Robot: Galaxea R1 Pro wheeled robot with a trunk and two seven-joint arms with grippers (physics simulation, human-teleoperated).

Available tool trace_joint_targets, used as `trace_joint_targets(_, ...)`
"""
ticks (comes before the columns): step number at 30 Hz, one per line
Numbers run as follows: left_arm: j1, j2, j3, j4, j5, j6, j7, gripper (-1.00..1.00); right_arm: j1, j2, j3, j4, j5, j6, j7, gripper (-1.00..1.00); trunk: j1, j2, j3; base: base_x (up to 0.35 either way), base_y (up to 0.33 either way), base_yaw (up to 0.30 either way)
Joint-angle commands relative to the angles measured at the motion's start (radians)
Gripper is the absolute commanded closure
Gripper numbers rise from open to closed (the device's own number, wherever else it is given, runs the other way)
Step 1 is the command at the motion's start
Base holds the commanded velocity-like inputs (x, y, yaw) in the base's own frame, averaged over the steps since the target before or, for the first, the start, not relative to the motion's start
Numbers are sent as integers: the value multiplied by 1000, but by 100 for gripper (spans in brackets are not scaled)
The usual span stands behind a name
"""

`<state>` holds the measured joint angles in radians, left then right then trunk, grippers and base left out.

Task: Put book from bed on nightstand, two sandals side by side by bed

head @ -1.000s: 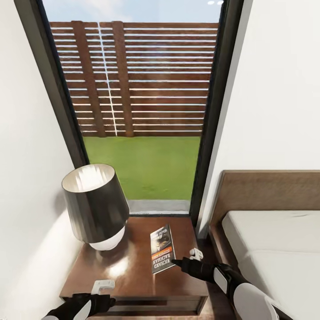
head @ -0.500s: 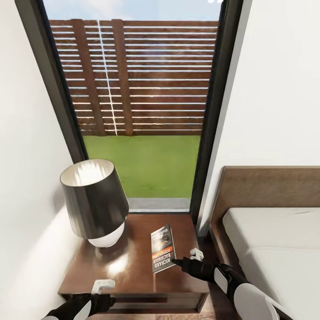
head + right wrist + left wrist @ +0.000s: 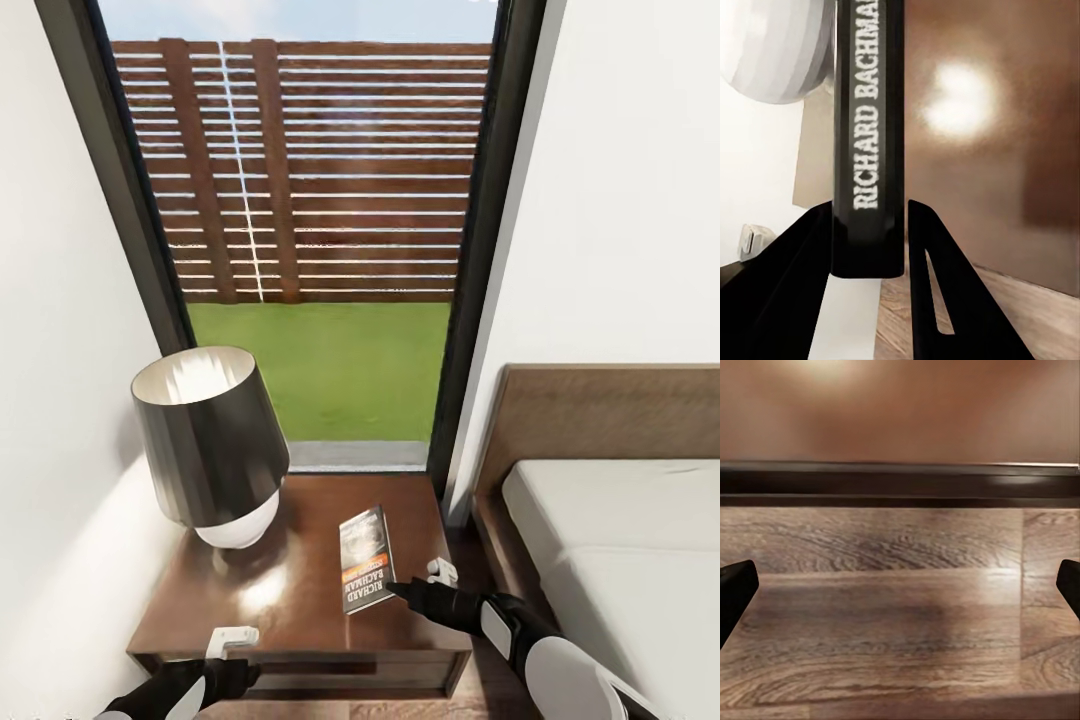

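The book (image 3: pixel 365 560), dark with an orange band, rests over the right half of the nightstand (image 3: pixel 290 600), its title end toward me. My right gripper (image 3: pixel 395 590) is shut on the book's near edge. In the right wrist view the spine (image 3: pixel 870 135) reading "RICHARD BACHMAN" runs between the two black fingers (image 3: pixel 802 262). My left gripper (image 3: pixel 232 645) hangs open in front of the nightstand's front edge, low at the left. The left wrist view shows its fingertips (image 3: pixel 735 589) wide apart over the plank floor. The bed (image 3: pixel 620 540) stands to the right of the nightstand. The sandals are out of view.
A table lamp (image 3: pixel 210 440) with a dark shade stands on the nightstand's left half. Behind is a tall dark-framed window (image 3: pixel 320 200) with grass and a slatted fence. White walls close in on both sides. The brown headboard (image 3: pixel 600 410) rises at the right.
The whole picture has shifted slightly, so the camera has moved. The right gripper still holds the book, now slightly nearer the nightstand's front edge.
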<state>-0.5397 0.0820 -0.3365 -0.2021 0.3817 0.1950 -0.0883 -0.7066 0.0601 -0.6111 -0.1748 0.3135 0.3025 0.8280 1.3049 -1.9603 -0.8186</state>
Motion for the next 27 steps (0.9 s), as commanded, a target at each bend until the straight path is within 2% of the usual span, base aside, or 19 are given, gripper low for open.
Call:
trace_joint_targets(1, 0, 1, -6, -2, 10, 5, -1, -100, 0, 1, -9, -3, 6, 9, 4, 100, 4, -8, -4, 0, 0, 0)
trace_joint_targets(8, 0, 1, -6, -3, 9, 4, -1, -100, -1, 0, -9, -4, 6, 10, 1, 100, 31, -57, -26, 0, 0, 0)
trace_joint_targets(17, 0, 1, -6, -3, 9, 3, -1, -100, -14, 4, -9, -3, 6, 10, -75, 100, 65, -120, -54, 0, 0, 0)
trace_joint_targets(27, 0, 1, -6, -3, 9, 3, -1, -100, -27, 5, -9, -4, 6, 11, -97, 100, 103, -190, -86, 0, 0, 0)
